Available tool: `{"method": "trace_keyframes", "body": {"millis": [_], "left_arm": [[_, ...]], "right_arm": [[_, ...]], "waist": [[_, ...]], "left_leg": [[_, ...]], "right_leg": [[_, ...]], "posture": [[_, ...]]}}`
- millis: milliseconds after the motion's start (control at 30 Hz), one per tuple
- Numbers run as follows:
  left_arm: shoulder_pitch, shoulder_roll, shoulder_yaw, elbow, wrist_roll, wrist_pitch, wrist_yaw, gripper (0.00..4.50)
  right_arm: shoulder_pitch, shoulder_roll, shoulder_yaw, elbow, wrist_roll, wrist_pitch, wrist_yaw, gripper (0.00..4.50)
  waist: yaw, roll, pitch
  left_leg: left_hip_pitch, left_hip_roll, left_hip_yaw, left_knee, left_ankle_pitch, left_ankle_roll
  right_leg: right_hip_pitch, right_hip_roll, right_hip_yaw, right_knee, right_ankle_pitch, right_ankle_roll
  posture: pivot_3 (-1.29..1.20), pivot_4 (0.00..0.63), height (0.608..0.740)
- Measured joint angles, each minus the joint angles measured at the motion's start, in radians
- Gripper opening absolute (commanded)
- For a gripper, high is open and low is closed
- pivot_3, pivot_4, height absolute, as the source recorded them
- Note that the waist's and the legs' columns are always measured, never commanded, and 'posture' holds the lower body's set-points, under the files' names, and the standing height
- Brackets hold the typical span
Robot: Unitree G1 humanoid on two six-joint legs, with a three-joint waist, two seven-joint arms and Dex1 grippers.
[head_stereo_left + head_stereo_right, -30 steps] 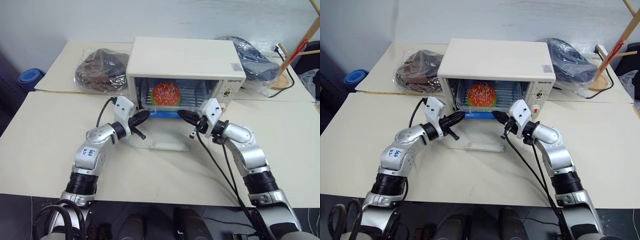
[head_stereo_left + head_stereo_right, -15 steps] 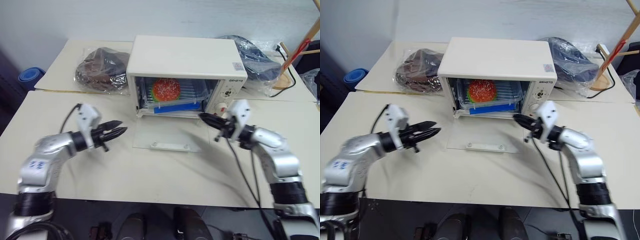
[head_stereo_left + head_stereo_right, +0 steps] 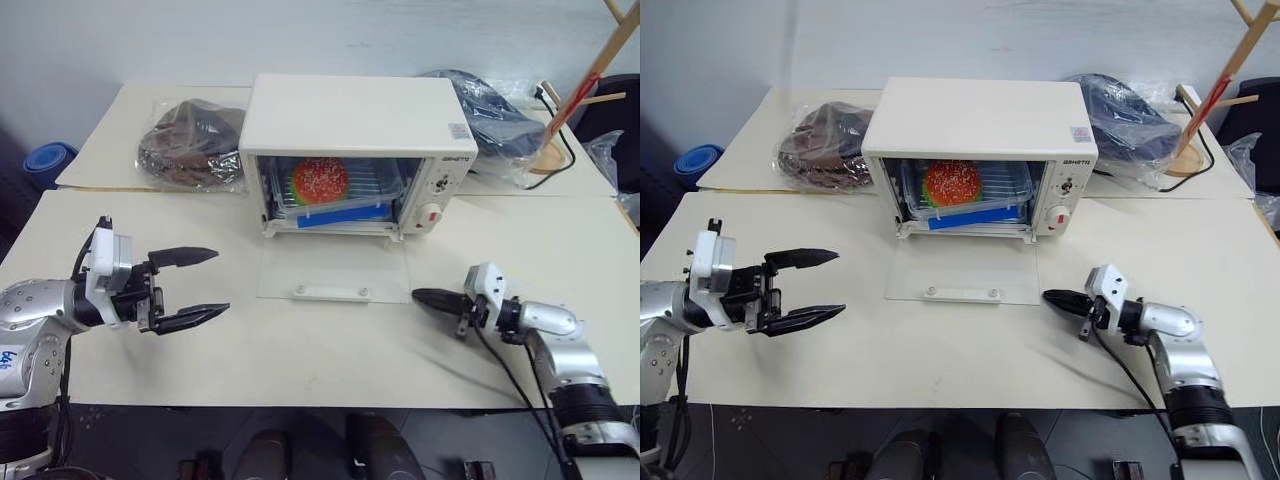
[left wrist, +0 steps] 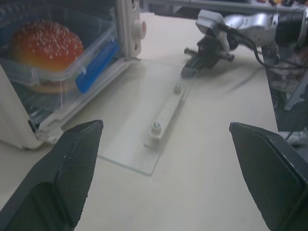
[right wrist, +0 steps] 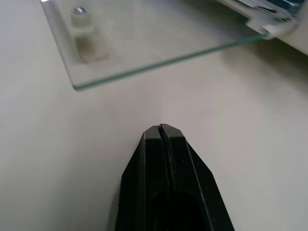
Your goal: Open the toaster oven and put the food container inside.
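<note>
Both our arms pulled back from toaster oven (image 3: 355, 150); left gripper (image 3: 190, 287) now spread empty, right gripper (image 3: 432, 298) pinched shut, empty. Door down flat, food container (image 3: 335, 190) on rack: task looks done.

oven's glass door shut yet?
No, the glass door of the cream-white boxy toaster oven lies folded down flat on the table, with the clear burger container visible on the rack inside.
</note>
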Motion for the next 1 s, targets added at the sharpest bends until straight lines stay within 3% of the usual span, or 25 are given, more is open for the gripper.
{"method": "trace_keyframes", "body": {"millis": [167,367,500,667,833,867,1000], "left_arm": [[0.002,-0.05,0.023,-0.026,-0.045,0.047,0.1,4.47],[0.043,-0.099,0.093,-0.044,-0.071,0.064,0.229,4.47],[0.08,-0.086,0.105,-0.042,-0.032,0.027,0.242,4.5],[0.184,-0.03,0.121,0.003,0.087,-0.098,0.204,4.5],[0.329,-0.025,0.144,0.028,0.169,-0.214,0.156,4.5],[0.355,-0.025,0.152,0.032,0.176,-0.231,0.151,4.5],[0.395,-0.046,0.158,0.033,0.196,-0.281,0.158,4.5]], "right_arm": [[-0.029,0.085,-0.025,-0.132,0.119,0.053,-0.032,0.0],[-0.153,0.157,-0.125,-0.227,0.284,0.203,-0.192,0.0],[-0.188,0.131,-0.138,-0.235,0.306,0.259,-0.194,0.88],[-0.168,0.0,-0.126,-0.237,0.254,0.215,-0.042,2.57],[-0.026,-0.084,-0.106,-0.245,0.204,0.13,0.13,4.28],[0.008,-0.097,-0.106,-0.244,0.195,0.114,0.152,4.47],[0.095,-0.11,-0.11,-0.244,0.175,0.05,0.191,4.47]], "waist": [[0.002,0.0,0.0],[0.003,0.0,0.0],[0.005,0.0,0.0],[0.004,0.001,0.0],[0.004,0.001,0.0],[0.004,0.001,0.0],[0.004,0.001,0.0]], "left_leg": [[0.0,0.0,-0.001,0.001,0.0,0.0],[-0.001,0.0,-0.001,0.0,0.001,-0.002],[-0.001,0.0,-0.001,0.0,0.0,-0.001],[-0.002,0.0,-0.001,-0.001,-0.001,0.001],[-0.002,0.0,0.0,-0.002,-0.002,0.002],[-0.002,0.0,0.0,-0.002,-0.002,0.002],[0.003,0.0,0.0,-0.002,-0.002,0.003]], "right_leg": [[0.0,0.0,0.0,-0.001,0.0,0.0],[-0.001,-0.001,0.0,-0.001,0.0,0.0],[-0.001,-0.001,-0.001,-0.004,0.0,0.0],[-0.001,-0.001,0.0,-0.009,0.0,0.0],[0.0,-0.002,0.0,-0.01,0.0,0.0],[0.0,-0.002,0.0,-0.01,0.0,0.0],[0.003,-0.003,0.0,-0.009,0.0,0.0]], "posture": [[0.0,0.15,0.74],[0.0,0.15,0.74],[0.0,0.15,0.74],[0.0,0.15,0.74],[0.0,0.15,0.74],[0.0,0.15,0.74],[0.0,0.15,0.74]]}}
